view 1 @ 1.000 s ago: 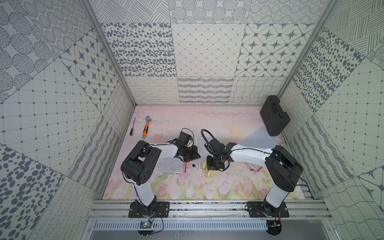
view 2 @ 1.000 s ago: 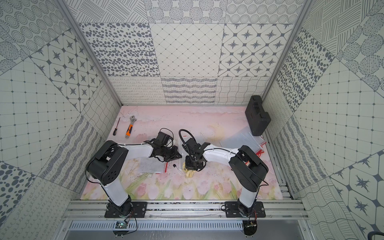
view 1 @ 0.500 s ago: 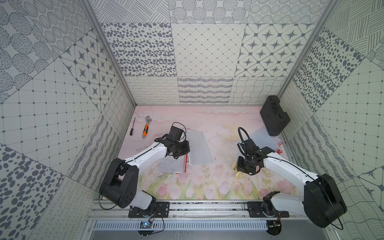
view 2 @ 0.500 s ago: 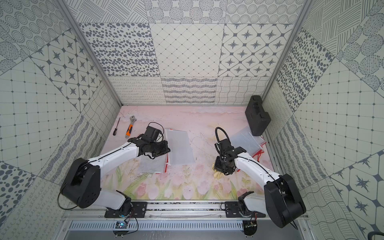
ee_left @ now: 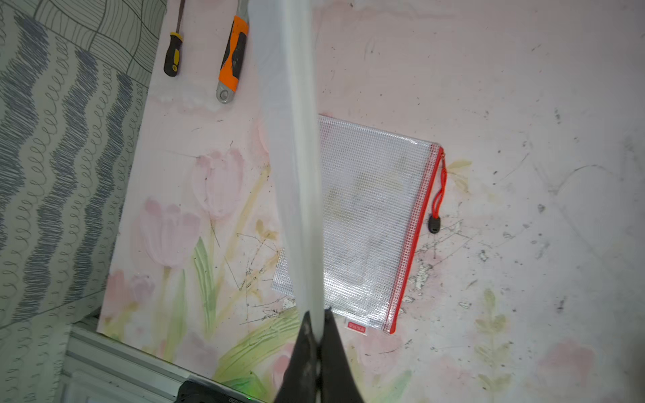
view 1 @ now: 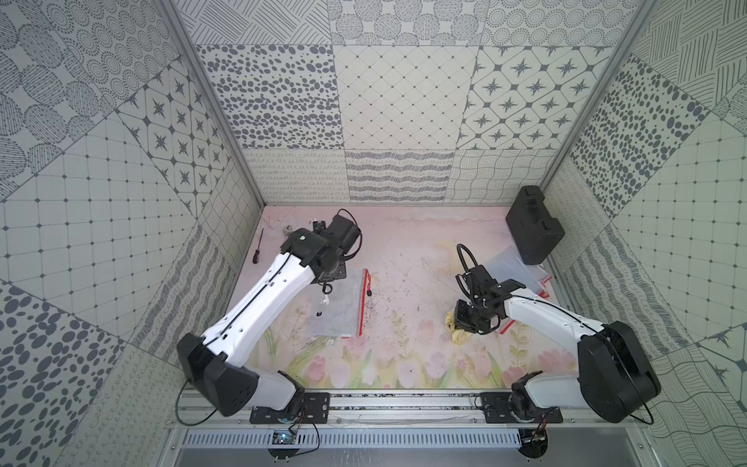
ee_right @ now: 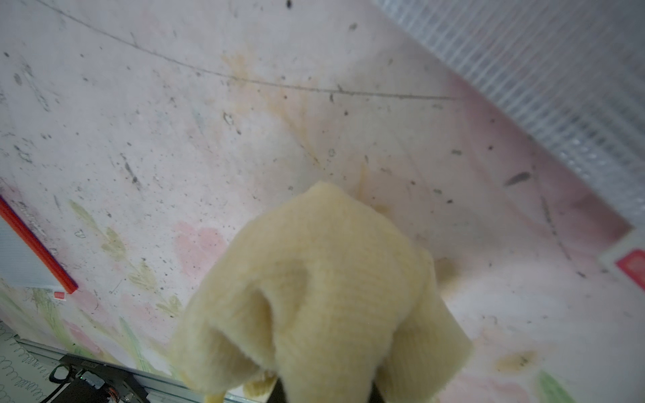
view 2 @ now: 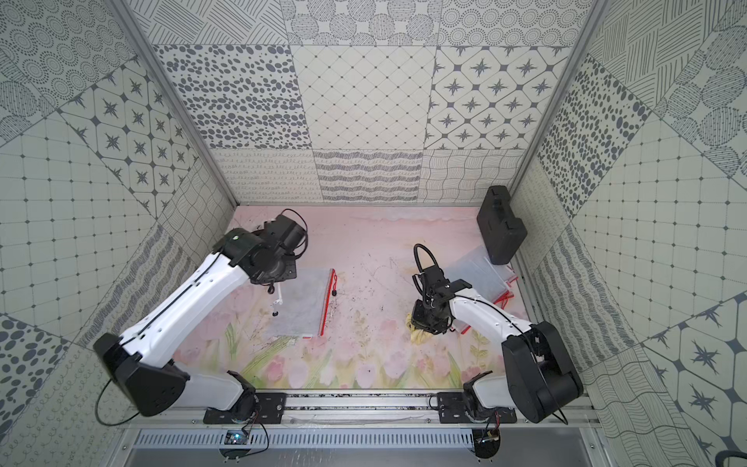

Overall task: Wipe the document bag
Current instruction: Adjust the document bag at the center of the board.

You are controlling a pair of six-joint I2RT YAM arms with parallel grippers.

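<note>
Translucent sheet (ee_left: 289,139) in left claw (ee_left: 316,314) across document bag (ee_left: 373,216), wrench (ee_left: 233,59), screwdriver (ee_left: 172,52) nearby

Red-zippered mesh document bag (ee_left: 370,223) lying flat, second bag (ee_left: 293,174) held edge-on, yellow cloth (ee_right: 314,296) crumpled

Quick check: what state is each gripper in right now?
Left gripper: shut on a translucent sheet seen edge-on, probably a document bag.
Right gripper: shut on the yellow cloth.
</note>
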